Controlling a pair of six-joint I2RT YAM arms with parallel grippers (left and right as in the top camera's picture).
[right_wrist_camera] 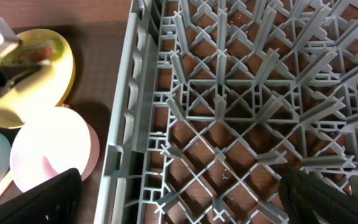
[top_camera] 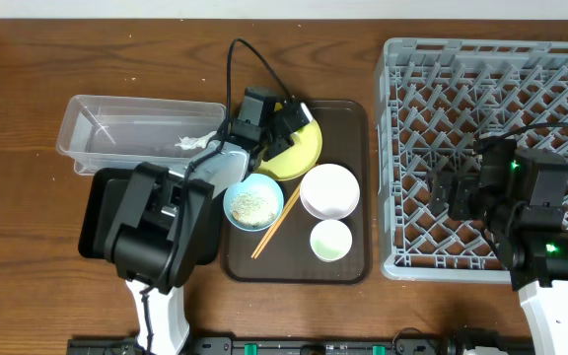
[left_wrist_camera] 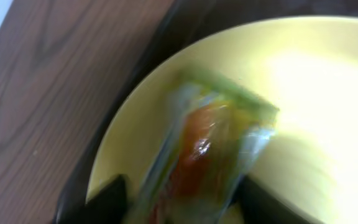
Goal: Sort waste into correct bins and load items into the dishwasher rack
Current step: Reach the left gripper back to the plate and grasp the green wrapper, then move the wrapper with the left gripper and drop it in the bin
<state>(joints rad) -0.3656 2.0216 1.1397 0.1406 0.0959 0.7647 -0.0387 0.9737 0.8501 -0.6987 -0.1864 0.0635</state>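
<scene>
My left gripper (top_camera: 284, 123) (left_wrist_camera: 182, 202) is over the round yellow-green plate (top_camera: 304, 150) (left_wrist_camera: 316, 93) and is closing on the yellow-green snack wrapper (left_wrist_camera: 210, 149), which also shows in the right wrist view (right_wrist_camera: 33, 53). The clear tub (top_camera: 126, 123) holds a crumpled white tissue (top_camera: 195, 141). The black tray (top_camera: 95, 207) is mostly hidden under my left arm. A light-blue bowl (top_camera: 254, 204) holds rice-like scraps. A white bowl (top_camera: 329, 190), a small cup (top_camera: 330, 240) and chopsticks (top_camera: 276, 225) lie by it. My right gripper (top_camera: 452, 192) (right_wrist_camera: 185, 199) is open and empty over the grey dishwasher rack (top_camera: 491, 89) (right_wrist_camera: 229, 124).
The plate, bowls, cup and chopsticks all sit on a brown serving tray (top_camera: 353, 123) between the tub and the rack. The rack's left wall (right_wrist_camera: 126, 124) stands close beside the white bowl (right_wrist_camera: 48, 149). A black cable (top_camera: 235, 59) loops over the table behind my left arm.
</scene>
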